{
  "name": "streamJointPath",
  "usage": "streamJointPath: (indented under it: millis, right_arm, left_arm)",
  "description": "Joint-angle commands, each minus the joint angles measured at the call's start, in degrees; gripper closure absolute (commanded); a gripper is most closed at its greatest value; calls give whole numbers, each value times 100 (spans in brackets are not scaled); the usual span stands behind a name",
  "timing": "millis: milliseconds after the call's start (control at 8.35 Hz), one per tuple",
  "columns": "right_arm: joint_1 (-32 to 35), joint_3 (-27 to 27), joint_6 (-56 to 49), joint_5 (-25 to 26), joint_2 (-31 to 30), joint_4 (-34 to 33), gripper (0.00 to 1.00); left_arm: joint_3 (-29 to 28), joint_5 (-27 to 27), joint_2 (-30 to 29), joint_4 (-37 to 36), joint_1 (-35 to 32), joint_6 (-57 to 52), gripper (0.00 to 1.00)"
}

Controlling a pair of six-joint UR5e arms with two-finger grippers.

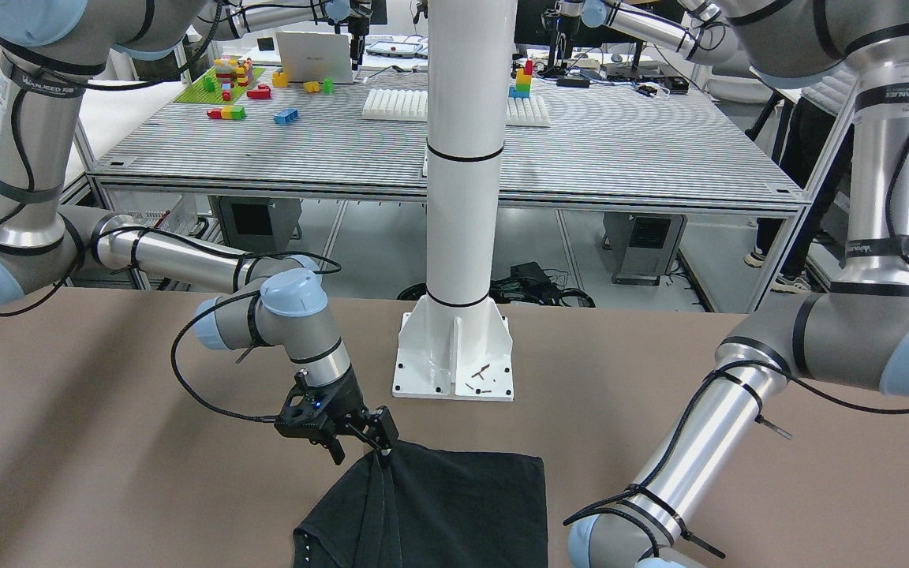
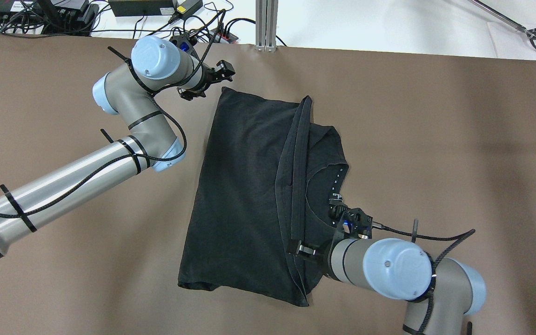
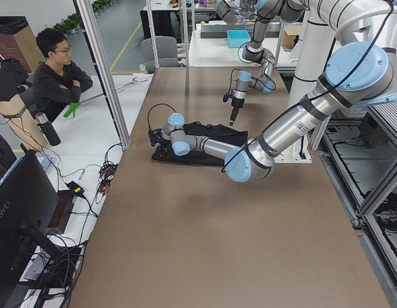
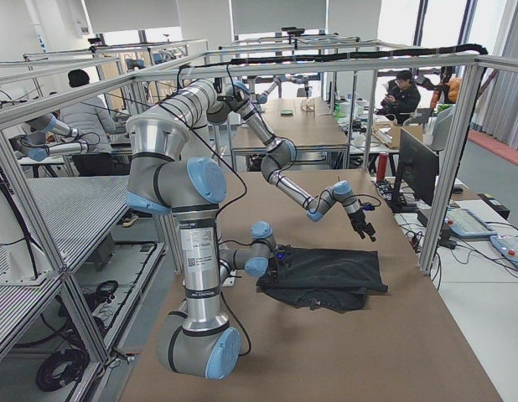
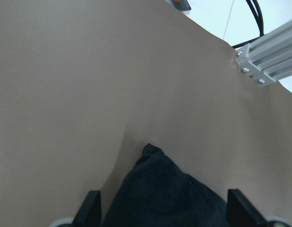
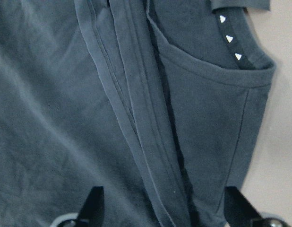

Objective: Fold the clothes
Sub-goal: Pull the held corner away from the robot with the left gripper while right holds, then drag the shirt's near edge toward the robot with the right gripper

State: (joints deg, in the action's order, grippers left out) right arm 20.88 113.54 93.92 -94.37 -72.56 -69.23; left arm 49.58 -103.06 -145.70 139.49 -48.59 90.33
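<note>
Garment: black T-shirt (image 2: 240, 186) part-folded, flat at table (image 2: 435, 139) centre | left gripper (image 5: 163, 201): wrist view shows jaws wide, shirt corner between, nothing held; front view crops it out | right gripper (image 6: 163, 196): jaws wide over folded hem (image 6: 136, 118), empty

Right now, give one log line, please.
black T-shirt partly folded; left gripper jaws open around far corner; right gripper jaws open, over hem
</note>
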Motion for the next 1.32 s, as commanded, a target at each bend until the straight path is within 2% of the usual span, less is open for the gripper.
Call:
streamJointPath:
  millis: [0,240,839,1198]
  right_arm:
    - [-539,-86,-1950,226,504,-1616,47]
    - [-594,-95,-2367,208,506,-1690,53]
    - [-672,-130,-2955,252,541,-1760,51]
    - [-768,-147,-3142,409,620,-1840,57]
  left_arm:
    - [200,5,130,-9,-1,72,6]
    - [289,5,208,-9,16,90,6]
    - [289,14,252,8,25,99,6]
    - [376,22,270,8,34,221,6]
